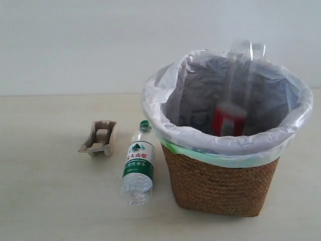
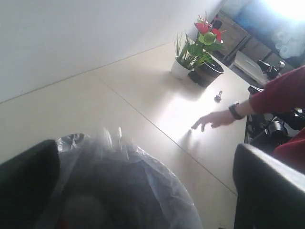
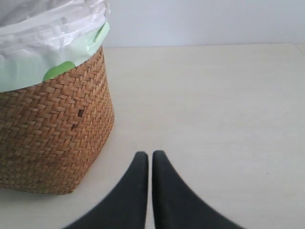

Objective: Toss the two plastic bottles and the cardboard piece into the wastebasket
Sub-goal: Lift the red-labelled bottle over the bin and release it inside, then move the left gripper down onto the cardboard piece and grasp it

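The wastebasket (image 1: 220, 181) stands on the right of the table, its white bag folded over the rim. Inside it the red-label bottle (image 1: 230, 118) stands nearly upright and blurred, its clear end poking above the far rim. To the basket's left, the green-label bottle (image 1: 139, 163) lies on the table. Further left sits the cardboard piece (image 1: 99, 138). My left gripper (image 2: 147, 191) is open, fingers (image 2: 28, 181) spread wide over the bag's rim (image 2: 157, 162), holding nothing. Beside the wastebasket (image 3: 52, 129), low over the table, my right gripper (image 3: 151, 156) is shut and empty. Neither gripper shows in the exterior view.
In the left wrist view a person's hand (image 2: 214, 119) rests on a far table, near potted plants (image 2: 198, 52) and a small dark object (image 2: 218, 97). A pale wall stands behind the table.
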